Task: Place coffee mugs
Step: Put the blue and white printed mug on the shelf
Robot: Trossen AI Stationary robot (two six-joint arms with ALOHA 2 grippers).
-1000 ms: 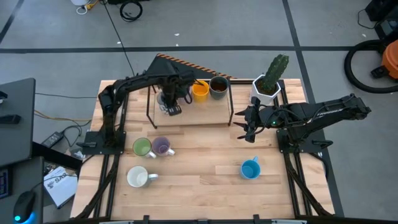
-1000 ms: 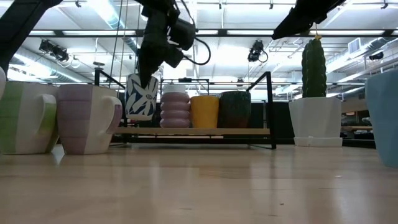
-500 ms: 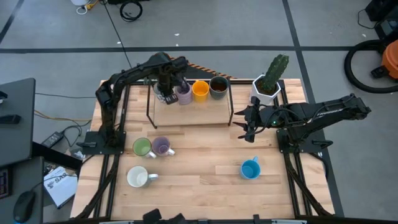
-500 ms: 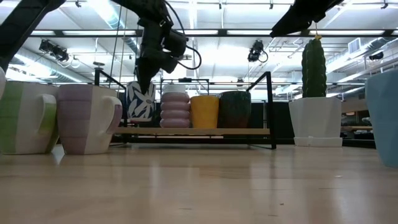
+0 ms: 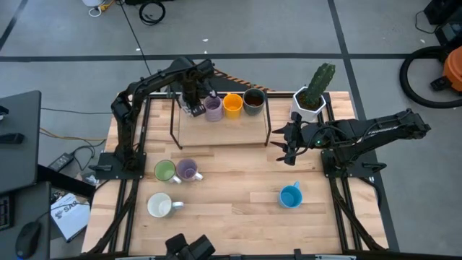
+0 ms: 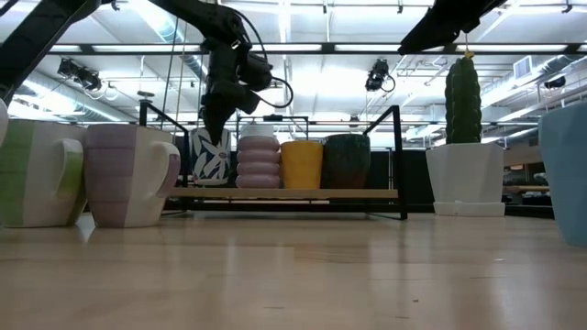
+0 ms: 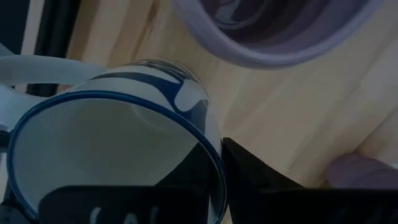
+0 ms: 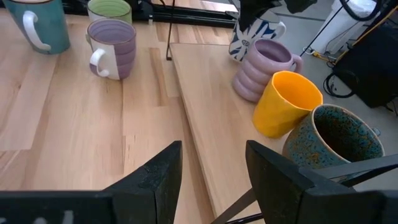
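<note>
My left gripper [image 5: 193,107] reaches over the low shelf at the table's far side, shut on a white mug with a blue pattern [image 6: 209,152], just left of the purple mug [image 5: 213,108]. That purple mug, the orange mug [image 5: 232,105] and the dark green speckled mug [image 5: 253,102] stand in a row on the shelf board. On the table stand the green mug [image 5: 164,171], a second purple mug [image 5: 188,170], a teal mug with a white inside [image 5: 159,206] and the blue mug [image 5: 290,196]. My right gripper [image 5: 289,150] hangs open right of the shelf, holding nothing. My left gripper holds the white-and-blue mug by its rim wall [image 7: 210,163], one finger inside the cup and one finger [image 7: 261,180] outside. It comes from above, pointing down. The mug hangs close to upright, with its base at the shelf board; I cannot tell whether it touches the board.
The shelf is a wooden board [image 5: 224,133] inside a black metal frame [image 6: 400,160]. A white faceted cactus pot [image 5: 309,102] stands right of it, near my right arm. Bare tabletop lies between the near mugs and the blue mug.
My left gripper has carried the white-and-blue mug toward the table's far edge and downward, from above the shelf's front to a spot beside the purple mug. It has stayed shut on the mug throughout.
</note>
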